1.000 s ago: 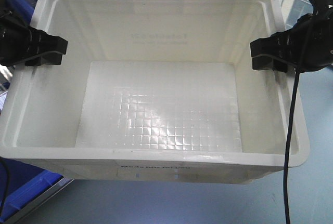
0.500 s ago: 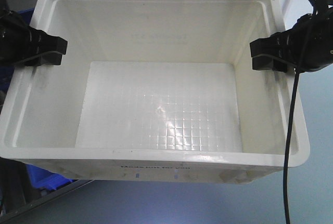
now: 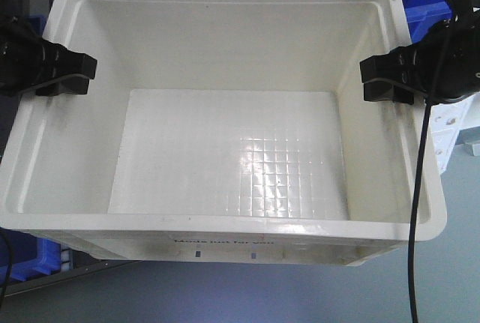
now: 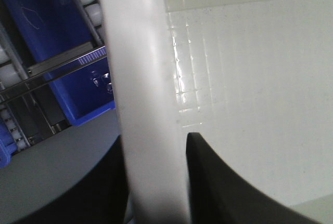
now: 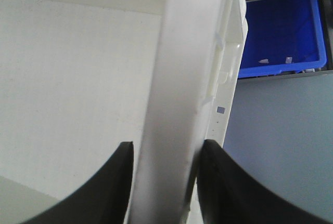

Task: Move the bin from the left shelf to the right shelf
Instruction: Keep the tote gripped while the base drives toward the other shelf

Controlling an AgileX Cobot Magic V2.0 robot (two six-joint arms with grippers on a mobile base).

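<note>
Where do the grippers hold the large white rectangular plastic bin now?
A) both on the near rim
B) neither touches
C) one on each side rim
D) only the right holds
C: the left gripper and the right gripper each have jaws shut across one side rim of the white plastic bin.

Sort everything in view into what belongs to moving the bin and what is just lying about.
Part of the job:
white bin
left gripper, jaws clamped on the bin's left rim
right gripper, jaws clamped on its right rim

Just lying about:
blue bins
roller rack
black cable hanging by the right gripper
</note>
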